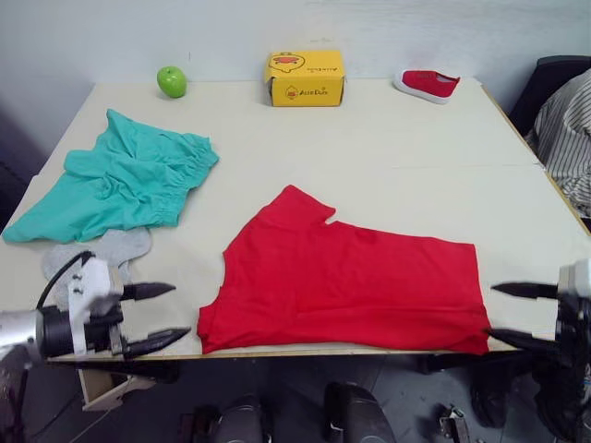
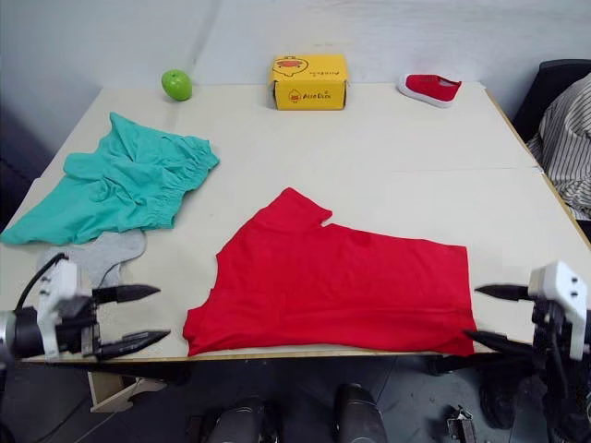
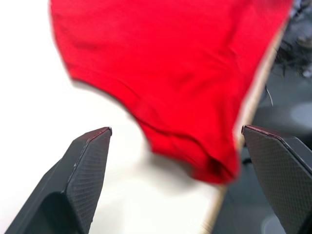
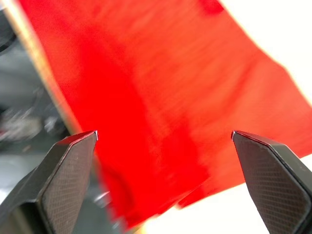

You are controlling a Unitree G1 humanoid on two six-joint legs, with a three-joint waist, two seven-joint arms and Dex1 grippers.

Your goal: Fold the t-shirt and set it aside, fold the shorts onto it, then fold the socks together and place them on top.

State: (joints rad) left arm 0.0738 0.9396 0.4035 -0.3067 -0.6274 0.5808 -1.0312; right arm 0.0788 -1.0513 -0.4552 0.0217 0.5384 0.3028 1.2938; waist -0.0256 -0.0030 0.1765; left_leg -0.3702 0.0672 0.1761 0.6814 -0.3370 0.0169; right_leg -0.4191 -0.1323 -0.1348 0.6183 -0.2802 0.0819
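Flanking the red t-shirt [image 1: 346, 286], left gripper [image 1: 159, 317] and right gripper [image 1: 510, 315] gape wide, empty; hem overhangs the table [image 1: 388, 157] edge (could slide off if pinched thin).

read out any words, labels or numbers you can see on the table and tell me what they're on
Yellow box: black print and a cartoon logo on its front and top, too small and blurred to read.
No readable text on the t-shirt, shorts, socks, apple or shoe.
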